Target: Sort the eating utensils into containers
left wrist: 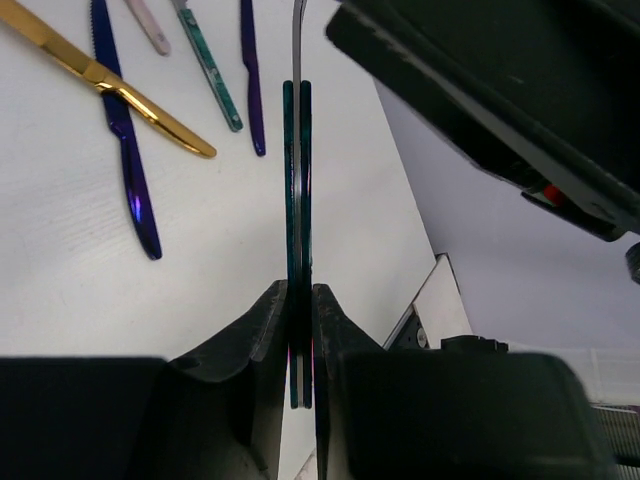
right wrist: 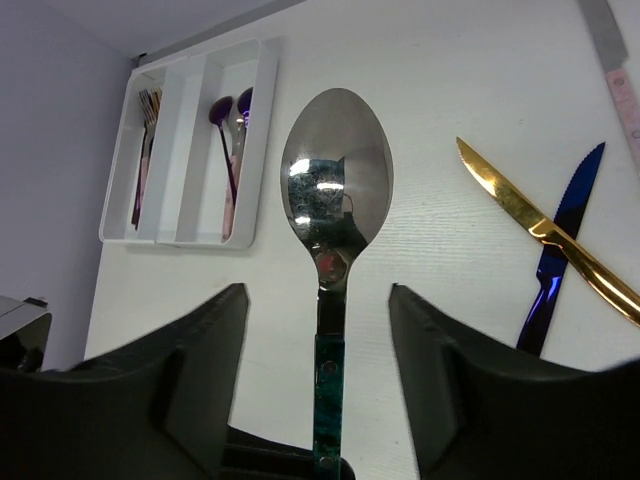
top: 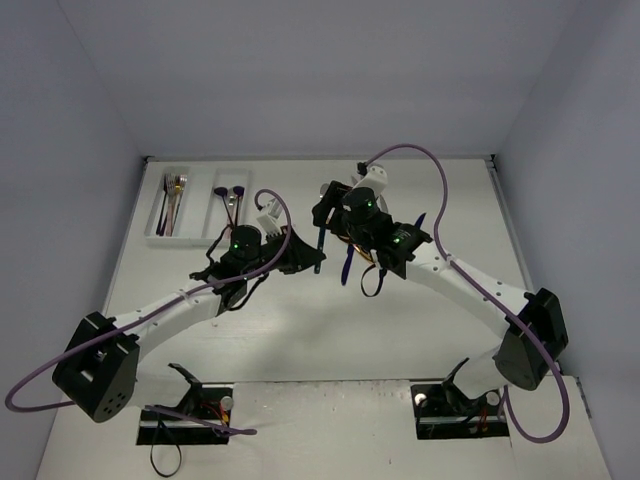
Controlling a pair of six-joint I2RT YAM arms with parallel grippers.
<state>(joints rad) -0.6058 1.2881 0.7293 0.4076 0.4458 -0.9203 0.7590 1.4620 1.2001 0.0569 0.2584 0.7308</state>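
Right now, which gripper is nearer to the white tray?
Left. The left gripper, shut on the teal-handled spoon, sits just off the tray's near right corner. The right gripper, open, is farther right, toward the table's middle.

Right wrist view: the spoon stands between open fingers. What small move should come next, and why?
Probably draw the right gripper back off the spoon. Its fingers stand open, clear of it, while the left gripper is shut on what seems the same teal handle and could carry it to the tray.
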